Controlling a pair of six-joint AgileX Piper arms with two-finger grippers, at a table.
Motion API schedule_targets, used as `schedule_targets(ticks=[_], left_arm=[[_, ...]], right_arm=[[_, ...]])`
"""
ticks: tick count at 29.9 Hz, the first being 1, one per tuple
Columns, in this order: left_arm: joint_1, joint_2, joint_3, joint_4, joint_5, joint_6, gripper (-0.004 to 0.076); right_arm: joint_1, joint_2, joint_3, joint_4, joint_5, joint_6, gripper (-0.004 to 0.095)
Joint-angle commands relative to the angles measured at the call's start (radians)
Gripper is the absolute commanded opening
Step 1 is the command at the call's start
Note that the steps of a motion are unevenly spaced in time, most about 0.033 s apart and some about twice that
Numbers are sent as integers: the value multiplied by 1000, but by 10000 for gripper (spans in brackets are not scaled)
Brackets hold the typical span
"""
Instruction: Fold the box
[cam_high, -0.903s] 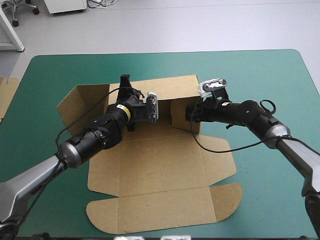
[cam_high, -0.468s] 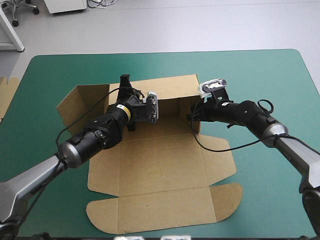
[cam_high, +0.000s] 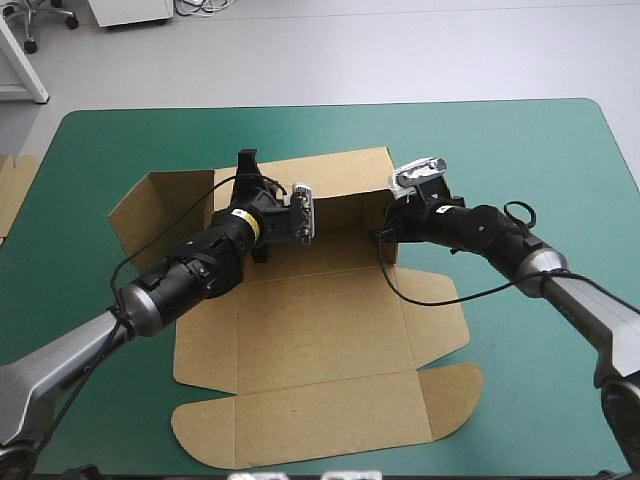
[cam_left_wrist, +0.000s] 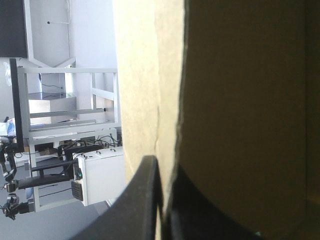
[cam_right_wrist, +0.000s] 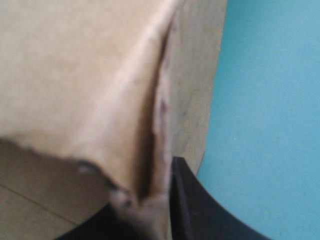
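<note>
My left hand (cam_left_wrist: 164, 175) grips the box (cam_left_wrist: 240, 100). An upright edge of the brown board comes straight out of the narrow slit between the two black fingers (cam_left_wrist: 135, 205), which are all but closed on the sheet. One finger presses the paler, lit face and the other the darker, shaded face. That shaded face fills most of what I see ahead of the hand. A faint crease runs along the lit face, close to the edge.

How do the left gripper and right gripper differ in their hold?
The left gripper pinches the far wall of the box near its left end; the right gripper pinches its right end. The left gripper points toward the table's far edge, the right gripper toward its left edge. Both are shut on the box.
</note>
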Motion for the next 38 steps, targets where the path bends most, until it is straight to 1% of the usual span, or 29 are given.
schedule_targets(ticks=[1, 6, 8, 10, 15, 17, 18, 25, 30, 35, 38], left_arm=[[-1, -13, -8, -44, -9, -23, -10], [-1, -17, -8, -51, -9, -23, -10], [-1, -27, -8, -62, -11, -23, 4], [-1, -42, -8, -80, -17, -23, 59], [-1, -91, -8, -103, -57, -21, 294], [-1, -96, -8, -103, -60, -21, 351], [-1, -96, -8, -103, -58, -21, 363], [-11, -98, -8, -135, -56, -21, 363], [-90, -106, -8, -158, 16, -20, 364], [-150, -132, -8, -158, 20, -22, 364], [-150, -148, -8, -159, 31, -27, 364]], right_arm=[[21, -38, -26, 40, 30, -14, -15], [21, -38, -26, 34, 24, -7, -15], [21, -38, -30, 27, 19, 2, -15], [21, -38, -30, 20, 14, 19, -15], [21, -38, -30, 22, 11, 19, -16], [21, -38, -30, 22, 11, 24, -16], [21, -38, -30, 22, 11, 28, -16], [21, -38, -32, 22, 11, 57, -15], [19, -38, -32, 22, 9, 64, -15], [19, -38, -32, 22, 3, 71, -15], [19, -38, -32, 22, 5, 71, -15]])
